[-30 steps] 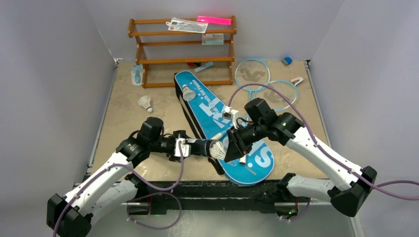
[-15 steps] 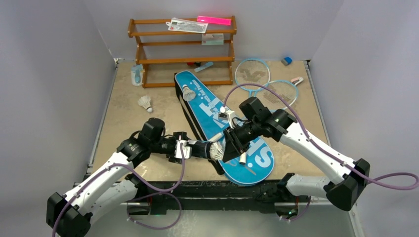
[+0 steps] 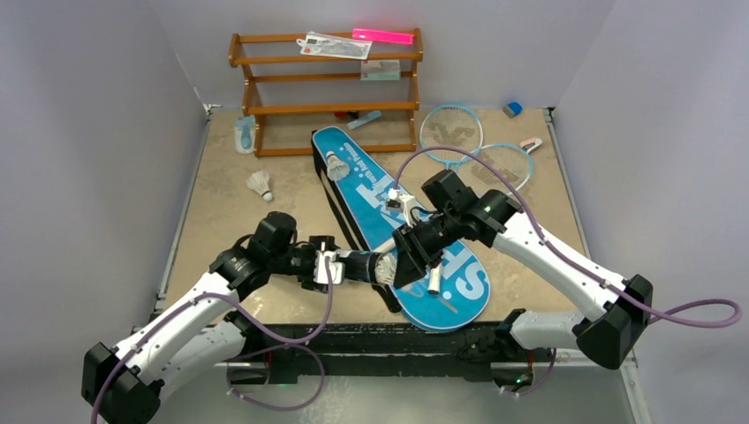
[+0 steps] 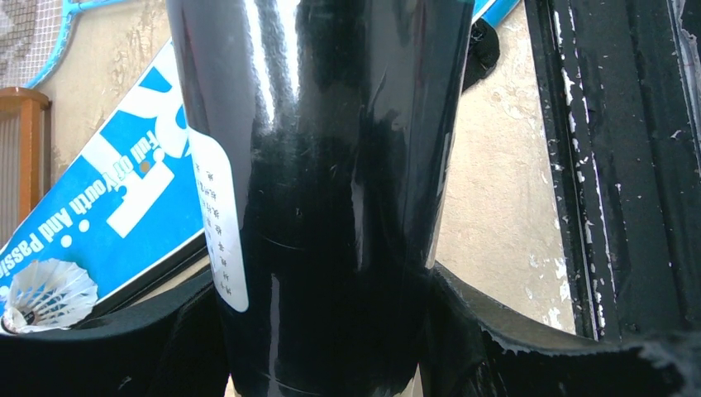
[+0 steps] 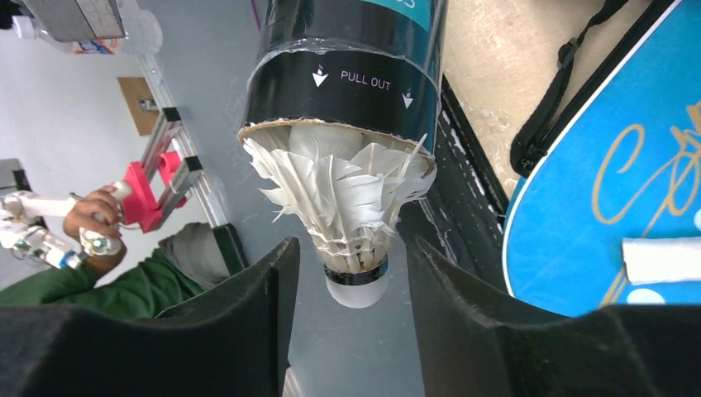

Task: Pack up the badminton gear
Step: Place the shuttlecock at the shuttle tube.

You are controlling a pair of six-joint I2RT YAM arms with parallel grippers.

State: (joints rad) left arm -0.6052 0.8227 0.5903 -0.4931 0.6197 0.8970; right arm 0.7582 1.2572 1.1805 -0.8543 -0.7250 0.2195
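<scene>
My left gripper (image 3: 329,265) (image 4: 331,339) is shut on the long black tube (image 3: 358,265) (image 4: 331,165) and holds it level, mouth to the right. A white feather shuttlecock (image 3: 382,268) (image 5: 351,207) sits feathers-first in that mouth (image 5: 347,50), its cork sticking out. Around the cork stands my right gripper (image 3: 399,261) (image 5: 351,273), open, with a gap on each side. The blue bag (image 3: 362,190) (image 5: 612,182) (image 4: 124,190) lies beneath, a second shuttlecock (image 3: 335,165) (image 4: 45,294) on its far end. A third shuttlecock (image 3: 260,184) rests on the table at left. Two light-blue rackets (image 3: 450,131) (image 3: 503,166) lie at the back right.
The brown wooden rack (image 3: 327,88) stands at the back with small items on its shelves. A racket's white handle (image 3: 433,283) (image 5: 661,258) lies on the bag's near end. Small blue and pink bits (image 3: 512,109) sit by the back right wall.
My right gripper has opened off the shuttlecock, which stays in the tube's mouth. The right arm has shifted slightly left. The left arm and tube have barely moved.
</scene>
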